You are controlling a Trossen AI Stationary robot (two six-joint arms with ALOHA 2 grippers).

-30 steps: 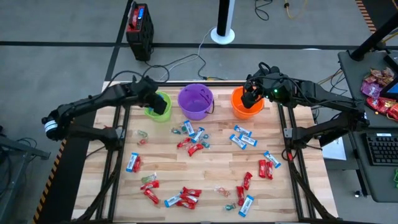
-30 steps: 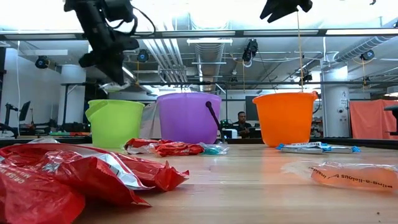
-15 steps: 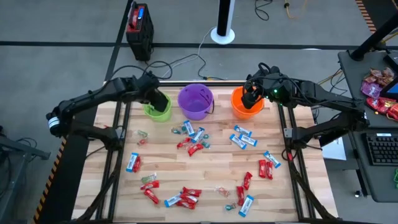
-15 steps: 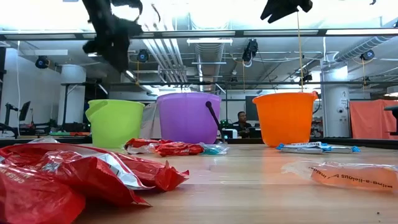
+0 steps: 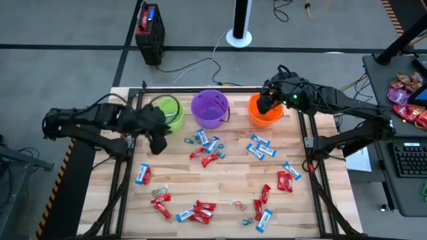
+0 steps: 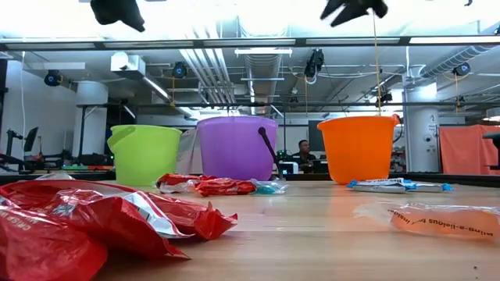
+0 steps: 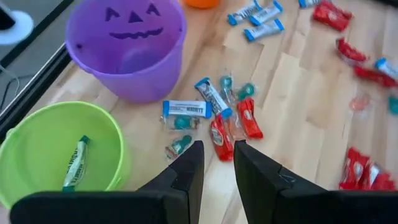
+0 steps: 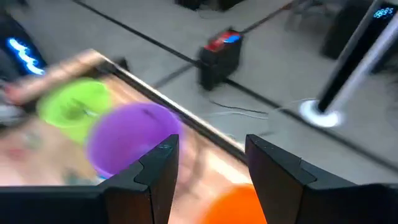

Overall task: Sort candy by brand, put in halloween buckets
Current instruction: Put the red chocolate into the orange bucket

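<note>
Wooden table (image 5: 227,180) | candy (image 5: 208,150): red and blue-white wrapped pieces scattered mid-table to near edge, one green piece in lime bucket (image 5: 172,113) | step: pick one brand, grip a lone piece | left gripper (image 5: 157,143) near far-left corner, slightly parted, empty | right gripper (image 5: 265,105) above orange bucket (image 5: 257,115), open, empty.

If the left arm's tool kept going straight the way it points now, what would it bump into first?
Probably the red candy in the small cluster beside the purple bucket. The left tool, empty and slightly open, points at it; depth is hard to judge.
</note>
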